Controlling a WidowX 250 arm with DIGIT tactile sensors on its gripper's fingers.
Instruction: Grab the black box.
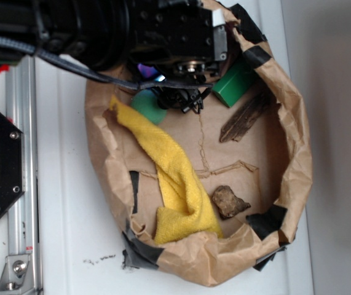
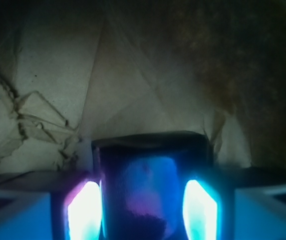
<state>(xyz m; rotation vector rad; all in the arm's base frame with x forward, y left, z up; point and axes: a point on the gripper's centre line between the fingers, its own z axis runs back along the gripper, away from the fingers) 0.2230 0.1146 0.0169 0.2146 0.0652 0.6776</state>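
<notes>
Brown paper nest (image 1: 298, 153) on white bench (image 1: 64, 184) holds crumpled yellow cloth (image 1: 175, 178), green ball (image 1: 149, 107), green rectangular block (image 1: 235, 83), splintered wood strip (image 1: 244, 118), brown rock (image 1: 229, 201). Arm hides the far end in the exterior view. Wrist view: glossy black box (image 2: 150, 185), rounded edges, sits between the jaws (image 2: 143, 212); pads (image 2: 85, 210) flank both sides, contact uncertain.

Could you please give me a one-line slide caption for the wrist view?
Wrist view: the black box sits between the gripper's glowing fingers above crumpled brown paper.
</notes>
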